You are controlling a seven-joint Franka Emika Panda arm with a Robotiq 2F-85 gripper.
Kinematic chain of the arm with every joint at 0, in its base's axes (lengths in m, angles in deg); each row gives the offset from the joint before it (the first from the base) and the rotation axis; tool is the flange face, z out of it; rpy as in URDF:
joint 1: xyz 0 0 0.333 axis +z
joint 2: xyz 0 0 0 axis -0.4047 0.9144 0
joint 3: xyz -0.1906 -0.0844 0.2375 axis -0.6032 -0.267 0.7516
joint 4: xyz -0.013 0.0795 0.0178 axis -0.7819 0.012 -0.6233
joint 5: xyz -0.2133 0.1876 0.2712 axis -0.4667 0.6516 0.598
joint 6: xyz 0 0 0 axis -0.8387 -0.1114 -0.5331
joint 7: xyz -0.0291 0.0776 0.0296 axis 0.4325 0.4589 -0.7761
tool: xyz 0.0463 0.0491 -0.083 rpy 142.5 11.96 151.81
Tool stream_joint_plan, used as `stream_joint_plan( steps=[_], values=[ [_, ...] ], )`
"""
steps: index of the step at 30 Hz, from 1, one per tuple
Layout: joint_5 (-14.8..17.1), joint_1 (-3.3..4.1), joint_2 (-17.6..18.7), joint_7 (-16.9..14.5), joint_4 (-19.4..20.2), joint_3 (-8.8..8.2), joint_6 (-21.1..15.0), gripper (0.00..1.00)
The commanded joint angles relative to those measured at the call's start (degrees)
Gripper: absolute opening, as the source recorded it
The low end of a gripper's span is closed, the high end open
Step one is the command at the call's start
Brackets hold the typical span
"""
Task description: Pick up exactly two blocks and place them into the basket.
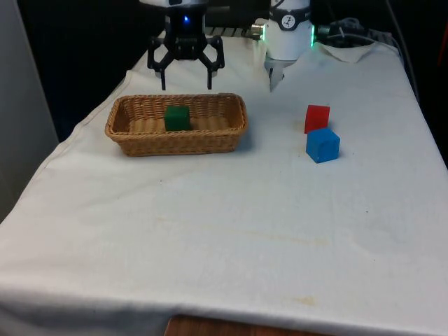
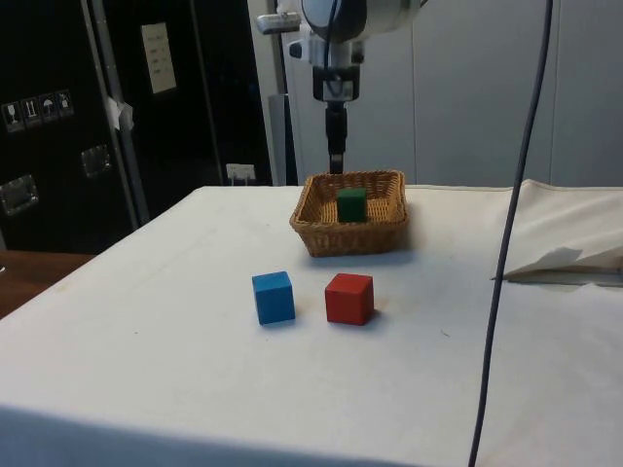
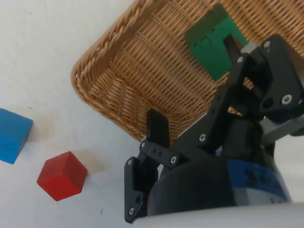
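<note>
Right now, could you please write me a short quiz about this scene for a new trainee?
1. True or false: the green block lies inside the basket.
2. Which block is nearer the basket in the front view? A) red block B) blue block
3. Fill in: the gripper hangs above the basket with its fingers ____.

Key: 1 true; 2 A; 3 open.
</note>
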Motion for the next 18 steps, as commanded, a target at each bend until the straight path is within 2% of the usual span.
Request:
stream_joint_plan(
  steps=[1,5,6,8,12,13,14,15,18],
  values=[
    [-1.49,0.34,-0.46,0.34,0.06,-0.4,0.11,1.0],
    [-3.04,0.46,-1.66,0.34,0.0,-0.34,0.4,1.0],
    [-2.01,0.11,-1.55,-0.23,0.0,0.06,0.29,1.0],
    [-4.13,0.69,-1.78,1.03,-0.17,-0.23,0.11,1.0],
    [-5.84,0.97,-1.55,2.69,-0.34,0.0,-0.4,1.0],
    [-4.7,0.57,-2.29,1.6,-0.11,0.52,0.23,1.0],
    [-5.9,0.69,-2.18,2.75,-0.11,0.69,-0.06,1.0],
    [-7.51,1.15,-1.38,4.24,-0.4,0.23,-0.74,1.0],
    [-9.28,1.38,-1.26,5.9,-0.52,0.4,-1.03,1.0]
  ],
)
